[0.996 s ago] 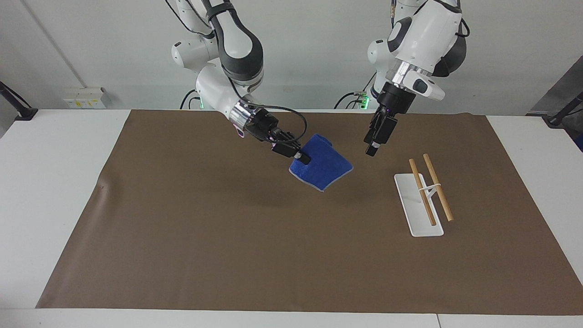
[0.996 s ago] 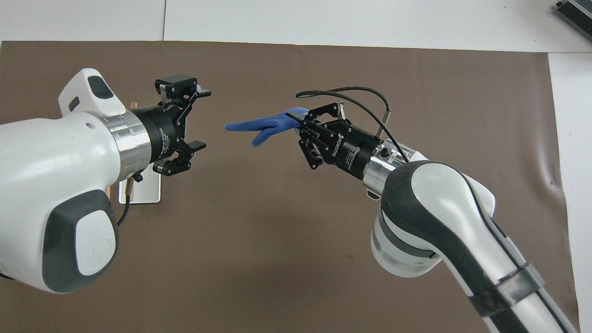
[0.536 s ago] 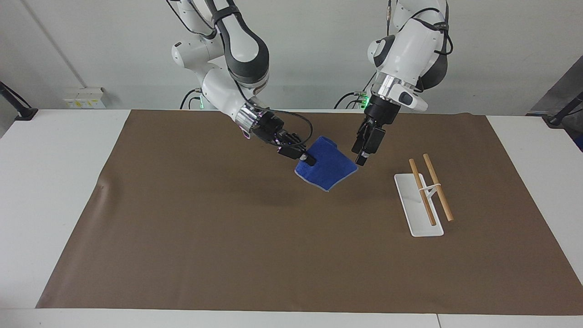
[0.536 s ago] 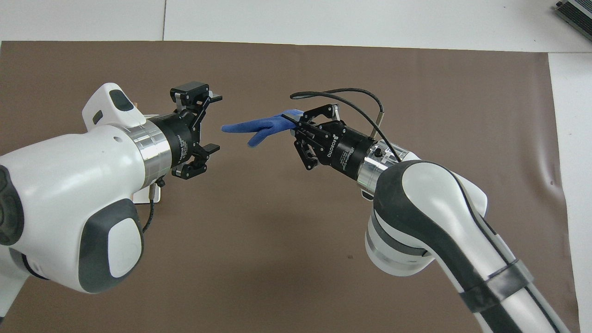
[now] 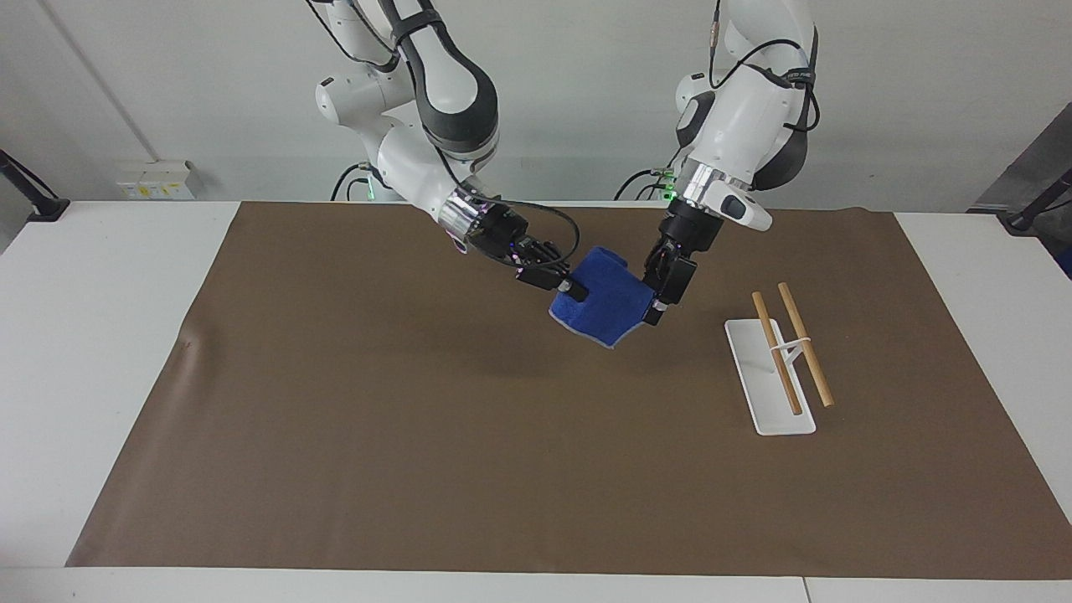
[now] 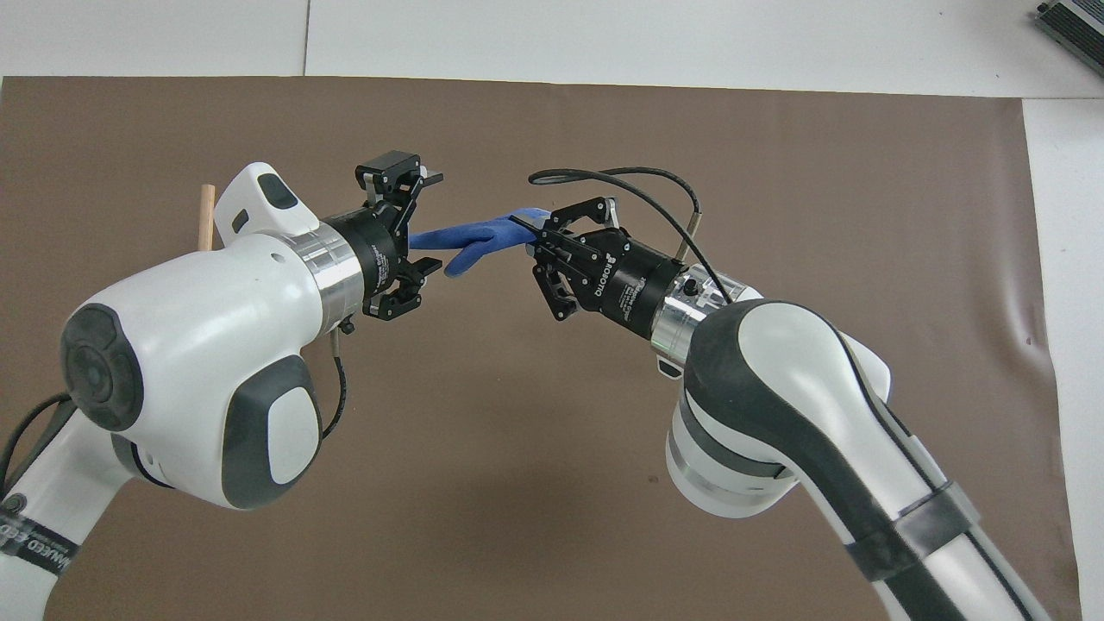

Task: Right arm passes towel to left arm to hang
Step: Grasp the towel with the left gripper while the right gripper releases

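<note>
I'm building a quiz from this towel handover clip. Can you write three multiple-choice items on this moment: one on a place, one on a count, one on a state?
1. Where is the towel?
A. flat on the mat
B. in the air between both grippers
C. draped on the rack

2. How many wooden rods does the rack carry?
A. one
B. two
C. four

3. How is the left gripper?
A. open around the towel's free end
B. shut on the towel
C. resting on the rack

Answers: 1 B, the right gripper holds it above the mat. 2 B, two rods show. 3 A, its fingers are spread either side of the cloth.
</note>
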Robot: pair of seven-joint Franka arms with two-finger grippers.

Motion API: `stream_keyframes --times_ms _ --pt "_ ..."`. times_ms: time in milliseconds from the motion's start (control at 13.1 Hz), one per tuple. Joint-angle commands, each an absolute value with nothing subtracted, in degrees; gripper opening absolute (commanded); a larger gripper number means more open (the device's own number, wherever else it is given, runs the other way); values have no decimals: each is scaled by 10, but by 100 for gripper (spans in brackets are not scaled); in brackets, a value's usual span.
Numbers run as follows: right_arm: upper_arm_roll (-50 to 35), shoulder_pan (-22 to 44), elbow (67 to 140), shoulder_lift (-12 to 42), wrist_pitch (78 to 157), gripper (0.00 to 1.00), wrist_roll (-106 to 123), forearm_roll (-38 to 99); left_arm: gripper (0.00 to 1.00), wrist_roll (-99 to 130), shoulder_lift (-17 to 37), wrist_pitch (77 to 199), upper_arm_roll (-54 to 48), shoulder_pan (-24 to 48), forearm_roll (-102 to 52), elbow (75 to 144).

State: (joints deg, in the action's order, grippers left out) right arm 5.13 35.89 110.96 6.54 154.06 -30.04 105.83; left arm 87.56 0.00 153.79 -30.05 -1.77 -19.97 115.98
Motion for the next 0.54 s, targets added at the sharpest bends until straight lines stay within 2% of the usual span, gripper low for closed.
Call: stream_keyframes --times_ms 0,153,460 --pt "46 356 1100 72 1547 0 -303 1073 50 871 -4 1547 -297 -11 -211 1165" --pt "46 356 1100 72 1547 0 -303 1073 2 870 -4 1546 -296 -13 -211 1165" --pt "46 355 1101 72 1546 0 -302 1071 0 870 3 1550 -296 -17 -211 1165"
